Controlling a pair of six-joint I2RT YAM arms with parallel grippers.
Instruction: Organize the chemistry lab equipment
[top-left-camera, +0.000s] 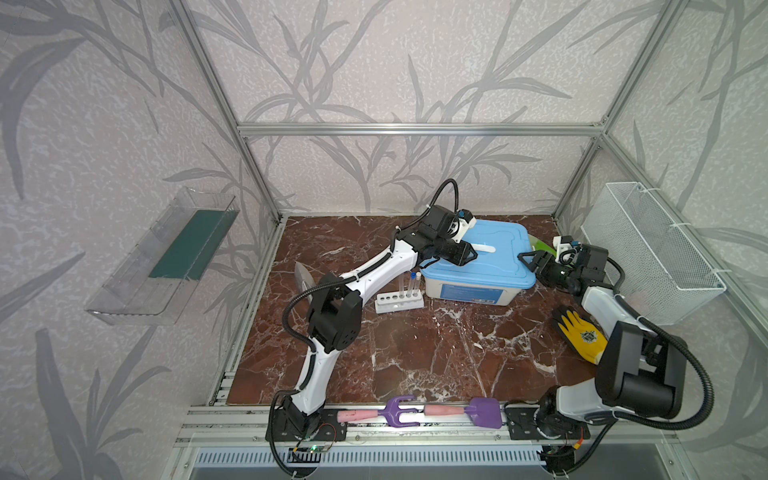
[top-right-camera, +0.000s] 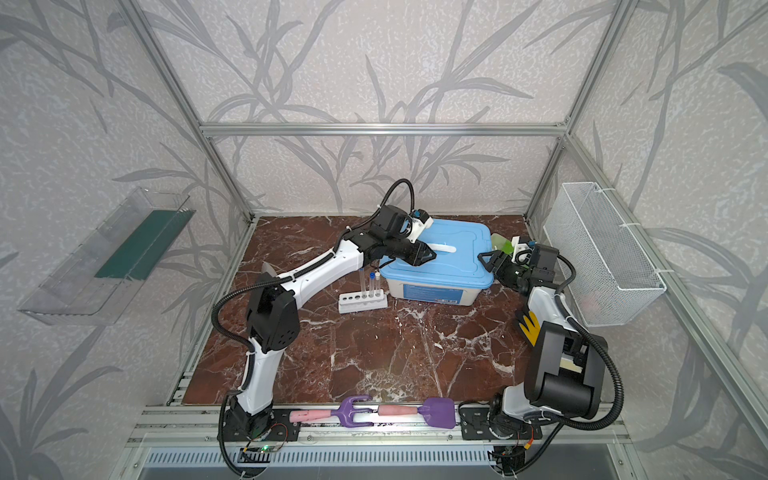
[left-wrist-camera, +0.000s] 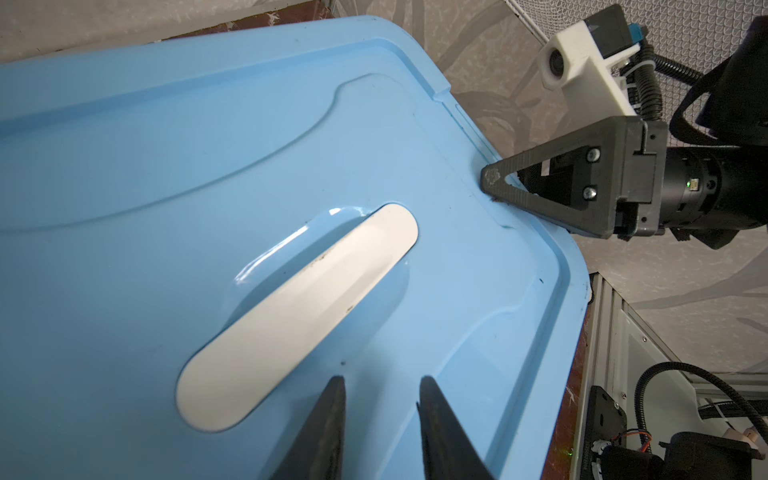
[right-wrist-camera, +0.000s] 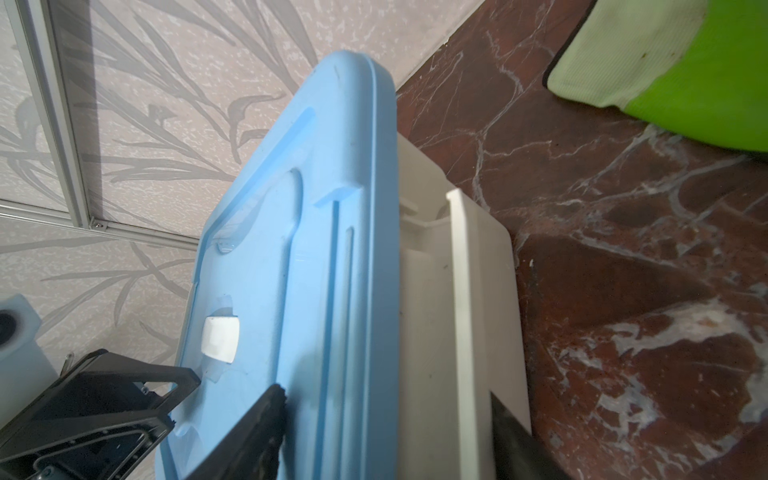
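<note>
Sky-blue plastic grabs you first: a smooth moulded lid (top-left-camera: 498, 237) on a white box (top-left-camera: 469, 293), far middle of the red-brown marble table (top-left-camera: 415, 353). In both top views the left gripper (top-left-camera: 469, 252) hangs over the lid's left half by the flat white handle (top-left-camera: 486, 248), and the right gripper (top-left-camera: 525, 259) sits at the lid's right edge. The white rack (top-left-camera: 399, 302) stands just left of the box's near corner. Clear blue- and white-capped test tubes (top-left-camera: 409, 284) stand upright in its right-hand holes, and the round holes further left are open. A yellow glove (top-left-camera: 579, 334) lies near right and a green glove (top-left-camera: 544, 247) pokes out behind the box. A purple fork (top-left-camera: 399, 411) and spade (top-left-camera: 484, 412), both pink-handled, lie along the near rail. There's a mesh wire basket (top-left-camera: 652, 249) on the right wall and a clear shelf (top-left-camera: 166, 257) on the left wall.

Left wrist view: two pointed black fingers (left-wrist-camera: 328, 428) stand a narrow gap apart with nothing between them, over the glossy lid beside the pill-shaped handle. The other arm's triangular finger (left-wrist-camera: 540, 183) touches the lid's rim.

Right wrist view: the jaws are wide apart and straddle the lid's edge. One finger (right-wrist-camera: 266, 415) is on the ridged blue top and the other is out by the box's matte white wall. Whether that one touches the wall, I can't tell. The green glove's pale cuff lies on the marble beyond.
</note>
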